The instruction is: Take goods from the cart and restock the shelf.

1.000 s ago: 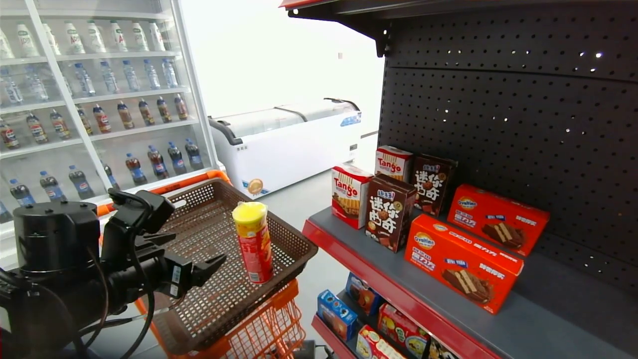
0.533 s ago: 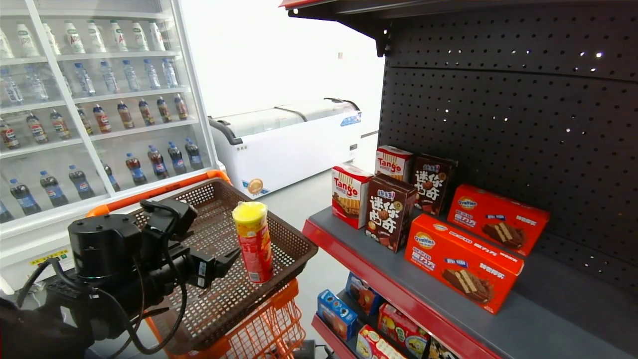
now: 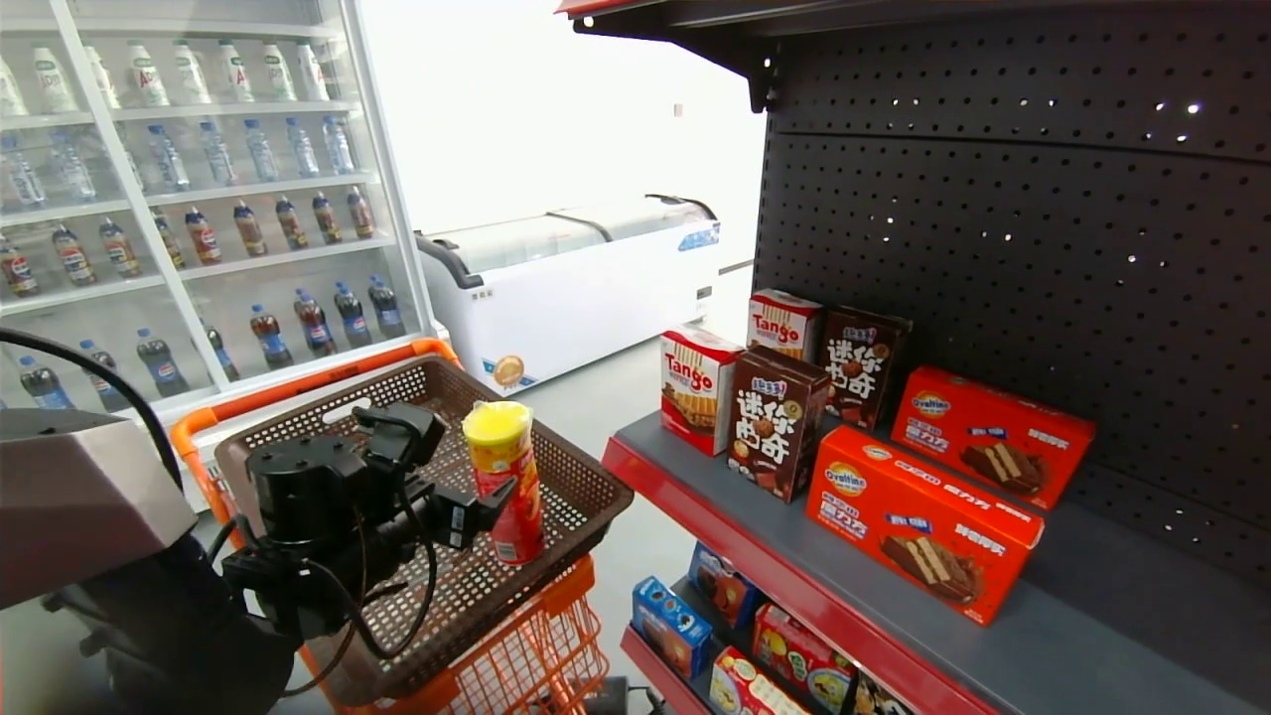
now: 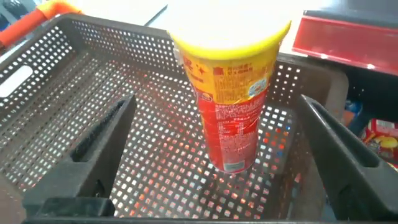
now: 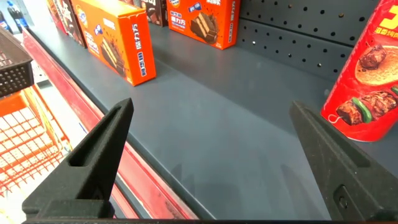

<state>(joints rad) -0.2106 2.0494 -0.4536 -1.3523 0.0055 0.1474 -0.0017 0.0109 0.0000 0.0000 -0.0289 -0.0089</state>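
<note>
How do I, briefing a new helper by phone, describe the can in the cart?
Beside the snack shelf stands an orange cart topped by a brown mesh basket. Upright in it is a tall red can with a yellow lid, the basket's only item.

In the left wrist view we lose the top of the chip can past the frame's upper edge, and in the head view the left gripper covers part of its side. The red can in the right wrist view is cut by the picture's edge. The lower-shelf boxes run off the bottom of the head view, and the cooler bottles are large enough for us to tell apart.
</note>
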